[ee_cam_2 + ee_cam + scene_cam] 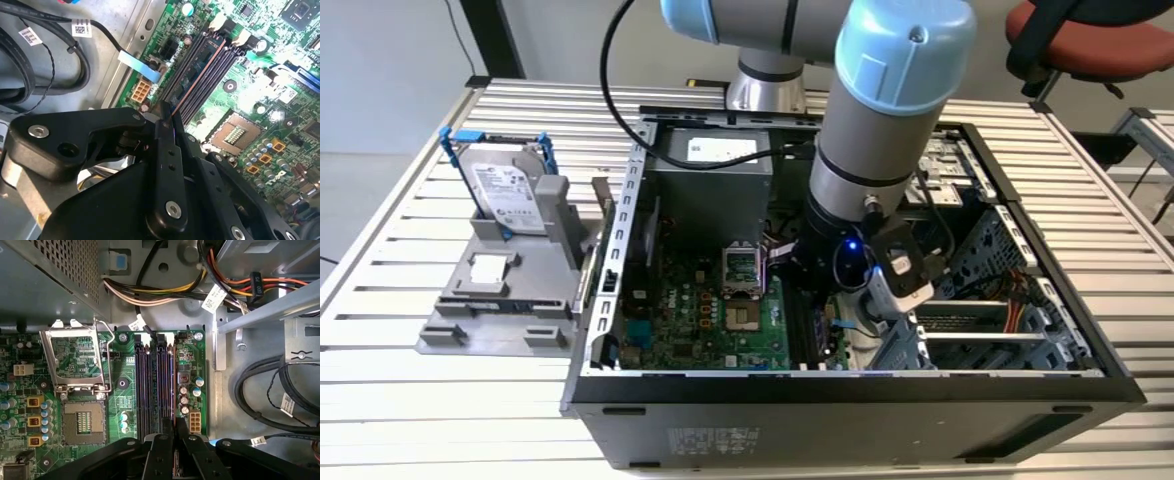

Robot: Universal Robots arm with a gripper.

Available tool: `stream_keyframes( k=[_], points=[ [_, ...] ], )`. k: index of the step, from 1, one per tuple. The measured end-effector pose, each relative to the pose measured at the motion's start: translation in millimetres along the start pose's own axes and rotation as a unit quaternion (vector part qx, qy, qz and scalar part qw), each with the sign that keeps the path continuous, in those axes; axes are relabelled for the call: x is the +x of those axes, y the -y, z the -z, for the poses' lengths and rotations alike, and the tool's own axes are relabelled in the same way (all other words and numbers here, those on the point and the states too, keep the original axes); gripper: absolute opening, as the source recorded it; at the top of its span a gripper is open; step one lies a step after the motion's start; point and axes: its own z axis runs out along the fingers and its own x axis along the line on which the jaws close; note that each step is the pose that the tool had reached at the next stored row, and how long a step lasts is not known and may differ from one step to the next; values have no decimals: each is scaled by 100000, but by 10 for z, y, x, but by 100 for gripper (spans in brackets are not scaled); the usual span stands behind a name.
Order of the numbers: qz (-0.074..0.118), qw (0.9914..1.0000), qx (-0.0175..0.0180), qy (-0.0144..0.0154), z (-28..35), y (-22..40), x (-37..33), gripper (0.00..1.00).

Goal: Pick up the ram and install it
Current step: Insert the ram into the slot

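The ram shows edge-on in the second wrist view as a thin dark strip with a copper-coloured top edge. It stands along the long black slots on the green motherboard. My gripper has its black fingers closed on the middle of the strip. In the first wrist view the gripper sits over the middle of the slot row, beside the tan connector. In the exterior view the gripper reaches down inside the open computer case. I cannot tell how deep the ram sits in its slot.
An open CPU socket with its raised metal frame lies beside the slots. Black cables and coloured power wires run close by inside the case. A silver hard drive in a blue frame stands on a grey holder at the exterior view's left.
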Motion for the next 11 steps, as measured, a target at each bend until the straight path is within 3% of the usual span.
stream_keyframes(
  k=[6,11],
  points=[
    [96,100000,128,3,-73,0,3,0],
    [99,100000,117,0,-77,-26,4,0]
  ],
)
